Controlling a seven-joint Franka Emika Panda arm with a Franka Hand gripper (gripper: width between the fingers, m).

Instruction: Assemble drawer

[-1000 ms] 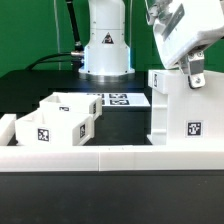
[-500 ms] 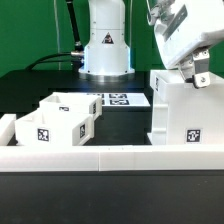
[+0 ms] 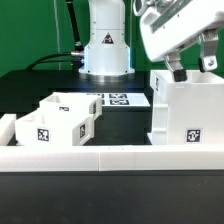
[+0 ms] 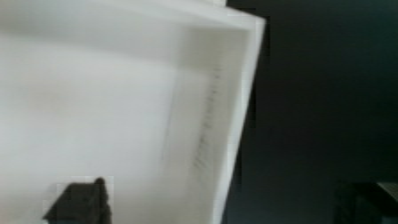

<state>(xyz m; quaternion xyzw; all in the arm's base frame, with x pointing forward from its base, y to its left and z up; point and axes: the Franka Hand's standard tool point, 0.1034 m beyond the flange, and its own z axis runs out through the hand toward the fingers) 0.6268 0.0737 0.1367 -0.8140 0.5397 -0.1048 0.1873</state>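
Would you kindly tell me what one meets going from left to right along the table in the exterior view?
two small trays → marker board → tall box casing

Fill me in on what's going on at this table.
A robot arm is partway through an assembly job. Its fingers hang spread apart just over the top edge of the tall box casing on the exterior view's right. Whether they touch it is unclear, and the wrist view shows little but that casing's white wall up close. The two small trays sit loose on the exterior view's left, next to the low wall, not yet slid in. The marker board lies flat behind them.
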